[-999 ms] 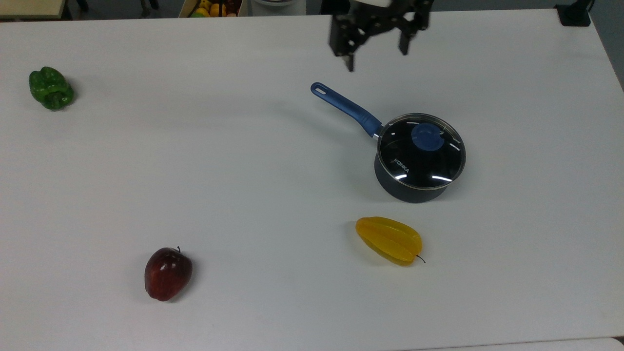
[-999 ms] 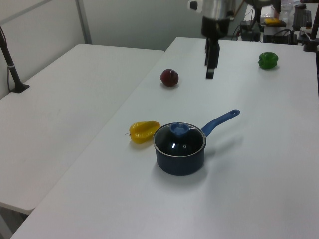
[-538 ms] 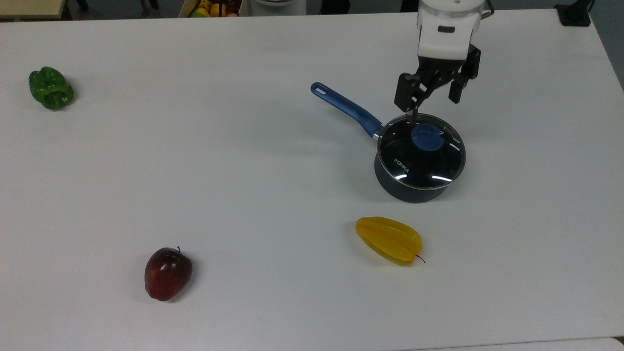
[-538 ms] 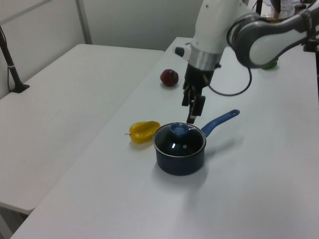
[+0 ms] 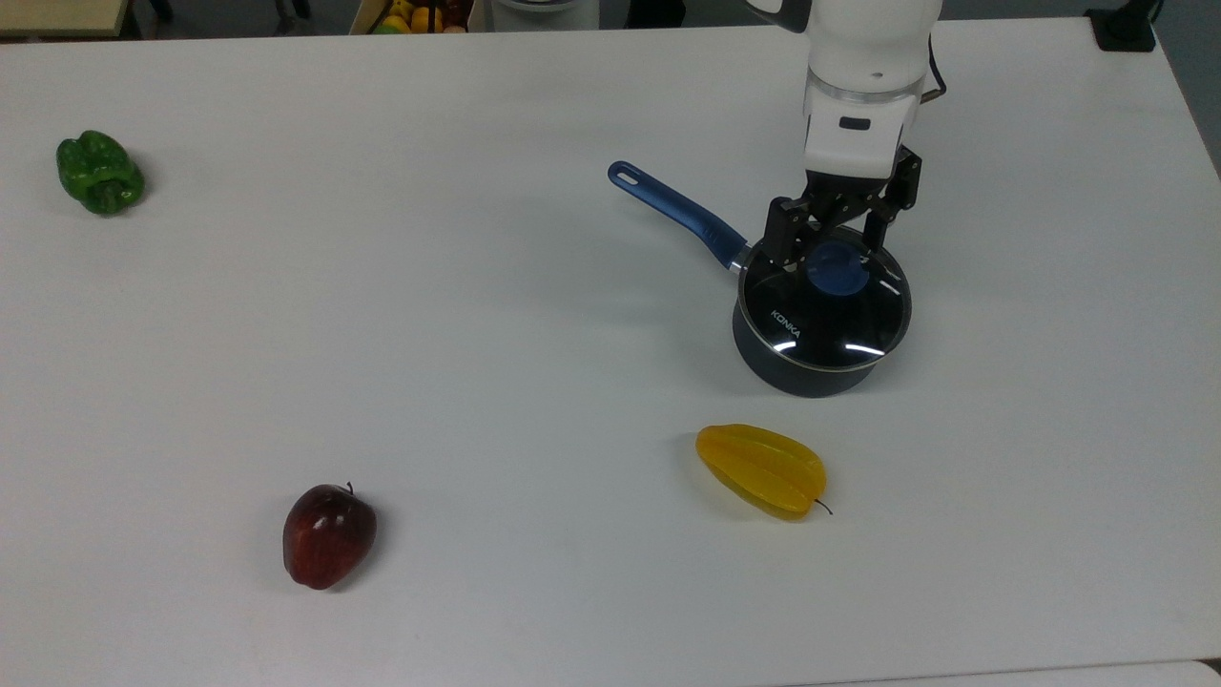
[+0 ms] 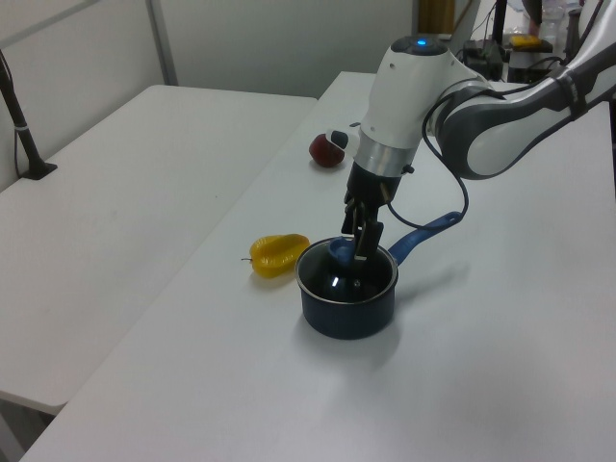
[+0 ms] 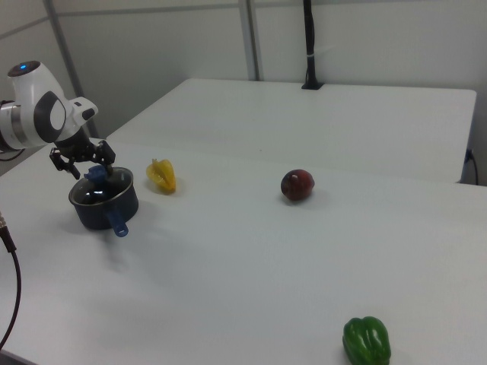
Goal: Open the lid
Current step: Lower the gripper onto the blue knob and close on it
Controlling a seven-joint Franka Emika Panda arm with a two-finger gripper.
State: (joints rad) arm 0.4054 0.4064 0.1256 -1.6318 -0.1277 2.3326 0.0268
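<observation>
A wide white table [image 5: 382, 334] carries all the things. The white robot arm [image 5: 863, 86] reaches down over the table's far part in the top view. Under it stands a dark saucepan [image 5: 811, 367] with a long blue handle [image 5: 677, 210], which points to the top view's upper left. The lid [image 5: 825, 310] sits closed on the saucepan, its metal rim resting flat on the pot, with white "KONKA" lettering on the glass. The gripper [image 5: 832, 256] is lowered to the lid's blue knob [image 5: 838, 267]. Its two black fingers stand apart, one on each side of the knob, so the knob is between them; they are spread wide and have nothing clamped. Whether a fingertip touches the glass I cannot tell.

A yellow starfruit [image 5: 761, 470] lies near the saucepan, below it in the top view. A dark red apple [image 5: 327, 535] lies well apart, toward the top view's lower left. A green bell pepper [image 5: 99, 173] lies at the top view's far left.
</observation>
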